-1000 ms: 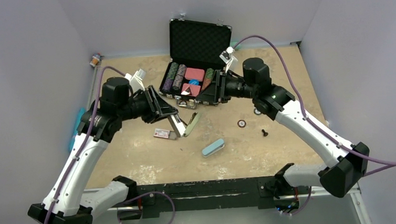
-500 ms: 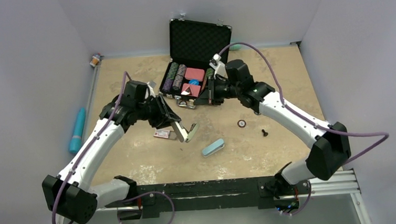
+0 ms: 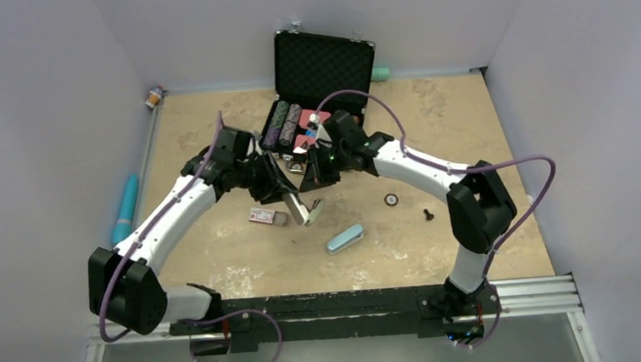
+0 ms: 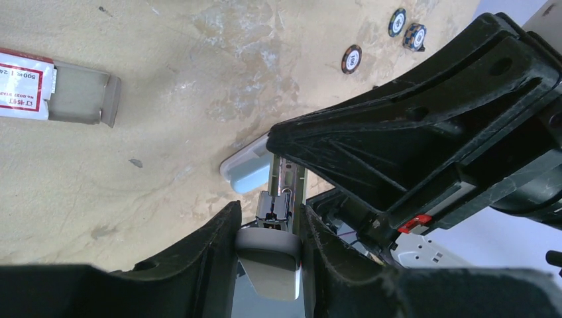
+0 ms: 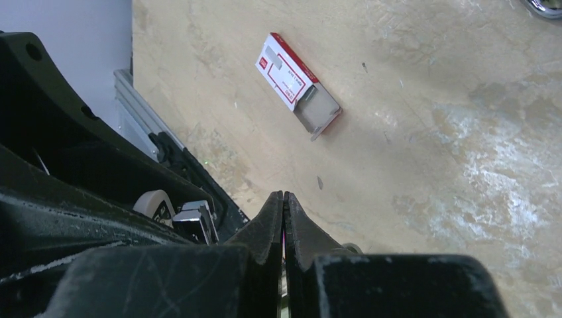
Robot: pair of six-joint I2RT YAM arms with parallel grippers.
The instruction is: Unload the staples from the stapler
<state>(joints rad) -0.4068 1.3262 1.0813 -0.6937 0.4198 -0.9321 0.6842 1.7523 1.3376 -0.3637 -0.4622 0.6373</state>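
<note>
The left gripper [image 4: 268, 213] is clamped on the rear of the pale grey hinged stapler [image 4: 268, 268], the staples unseen, likely in its open metal channel [image 4: 289, 175], and the right gripper [image 5: 284, 197] is pressed shut, so a blind pinch could miss or scatter them.

My left arm [image 3: 163, 226] and right arm [image 3: 422, 164] — white shells, black joints, purple cables [image 3: 507, 162]. Table [image 3: 220, 256] mottled sandy tan with paler patches. Small box [image 5: 291, 78] red and white; stapler [image 4: 268, 264] pale grey; open case [image 3: 323, 61] black.
</note>
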